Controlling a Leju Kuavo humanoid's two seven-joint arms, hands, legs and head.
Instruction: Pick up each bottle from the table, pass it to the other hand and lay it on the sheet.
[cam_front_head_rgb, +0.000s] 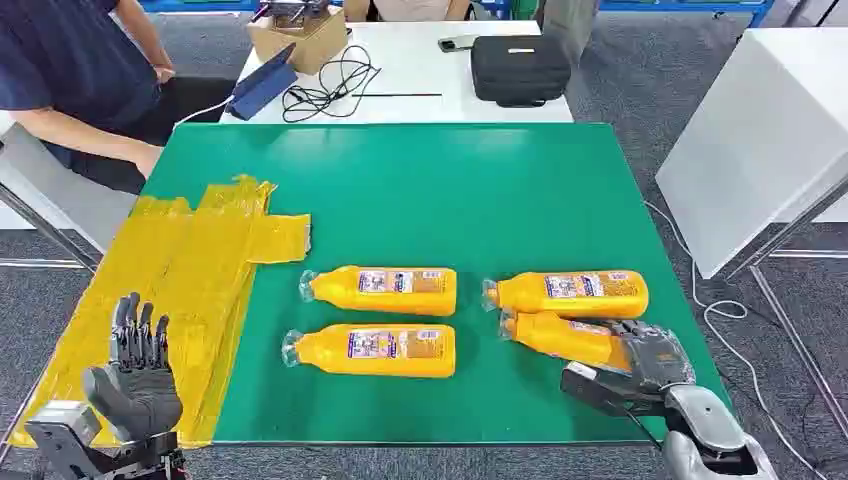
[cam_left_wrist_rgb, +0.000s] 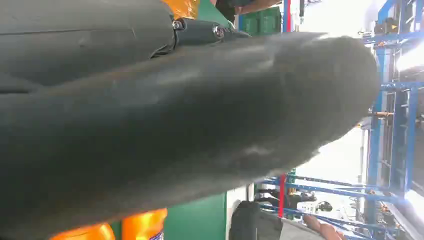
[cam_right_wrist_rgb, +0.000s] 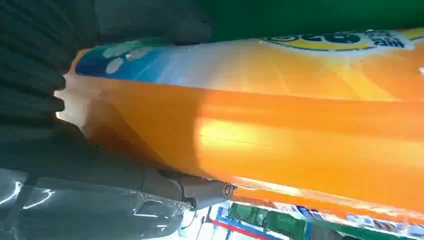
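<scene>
Two bottles (cam_front_head_rgb: 379, 290) crowd right robot hand (cam_front_head_rgb: 648, 358).

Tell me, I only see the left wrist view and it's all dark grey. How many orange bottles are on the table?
Observer: Four orange bottles lie on the green table.
Operator: Is one being grabbed?
Observer: Yes, the right hand grips the nearest right bottle.
Operator: Where's the sheet?
Observer: The yellow sheet covers the table's left edge, no bottle on it yet.
Operator: And my left hand?
Observer: The left hand is raised above the sheet, fingers up, holding nothing.
</scene>
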